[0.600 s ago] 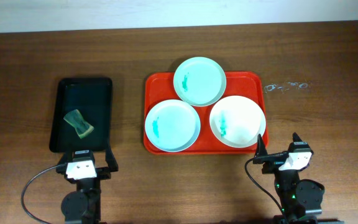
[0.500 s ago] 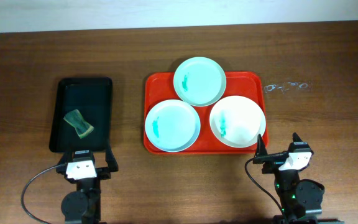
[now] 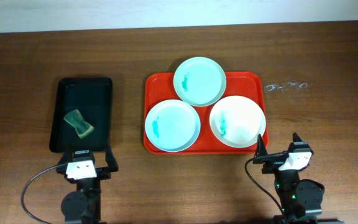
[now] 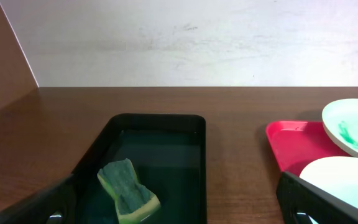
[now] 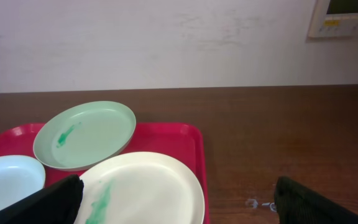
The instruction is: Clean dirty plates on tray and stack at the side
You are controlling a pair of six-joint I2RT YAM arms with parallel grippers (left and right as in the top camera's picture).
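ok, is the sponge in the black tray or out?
In: the sponge lies flat inside the black tray, within its rim.

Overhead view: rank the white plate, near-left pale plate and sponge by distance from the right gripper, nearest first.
1. White plate, right side of the red tray.
2. Near-left pale plate, left side of that tray.
3. Sponge, far left, in the black tray.

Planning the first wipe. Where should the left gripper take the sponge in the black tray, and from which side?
Grip the sponge at its pinched waist, coming down from above. It lies flat inside the black tray, whose raised rim would likely block a low sideways approach by the open left gripper.
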